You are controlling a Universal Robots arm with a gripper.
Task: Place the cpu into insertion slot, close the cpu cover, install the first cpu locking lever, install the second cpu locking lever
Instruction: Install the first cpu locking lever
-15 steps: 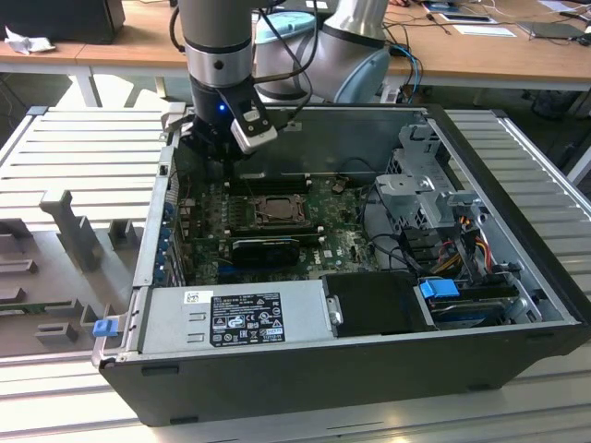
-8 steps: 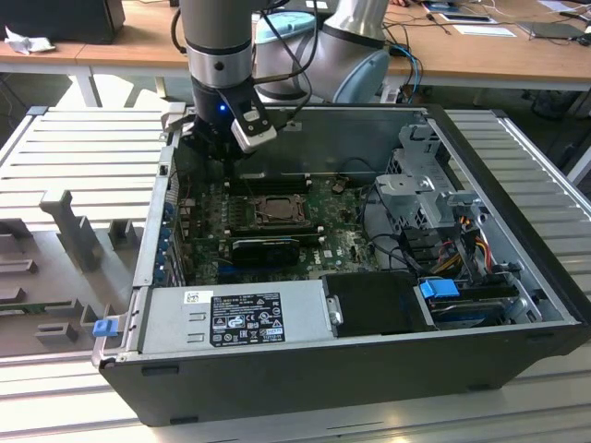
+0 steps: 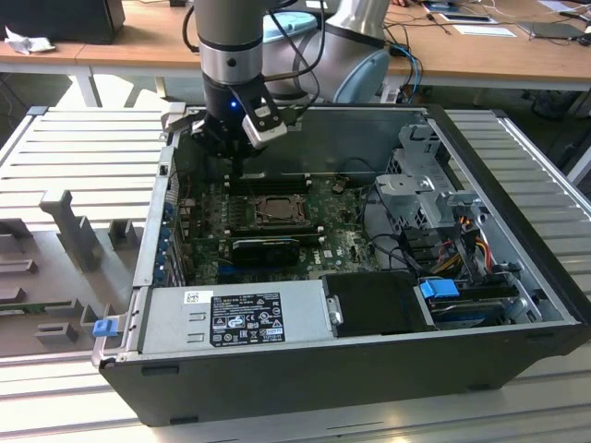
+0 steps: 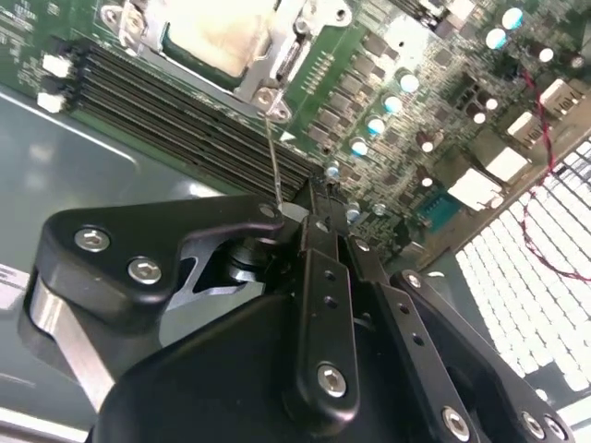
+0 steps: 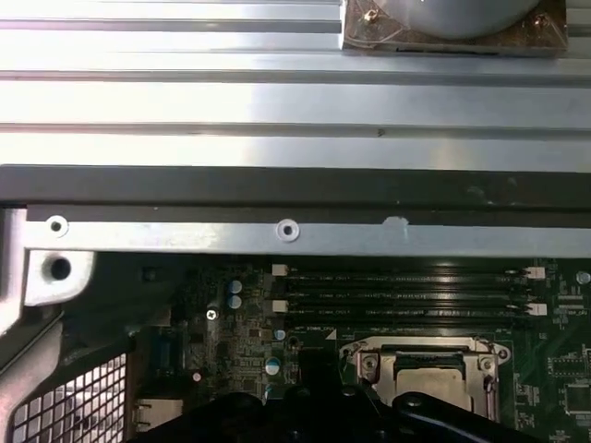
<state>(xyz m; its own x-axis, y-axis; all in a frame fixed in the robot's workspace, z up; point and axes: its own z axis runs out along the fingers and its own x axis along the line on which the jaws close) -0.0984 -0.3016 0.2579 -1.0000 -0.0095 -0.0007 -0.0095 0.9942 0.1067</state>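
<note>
- The small square silvery-grey cpu (image 4: pixel 217 32) lies flat in the black-framed insertion slot (image 3: pixel 277 209). The thin grey metal cpu cover (image 4: pixel 270 72) is down over its edges, likely to hold it in.
- The black claw (image 4: pixel 314 210) is pinched closed, at 11 o'clock from the slot in the exterior view.
- A thin steel lever wire (image 4: pixel 271 152) stands up to its tips. I cannot tell if the claw grips it.

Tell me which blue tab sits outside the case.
The blue tab at the exterior view's left, by the case corner; the other tab sits inside.
</note>
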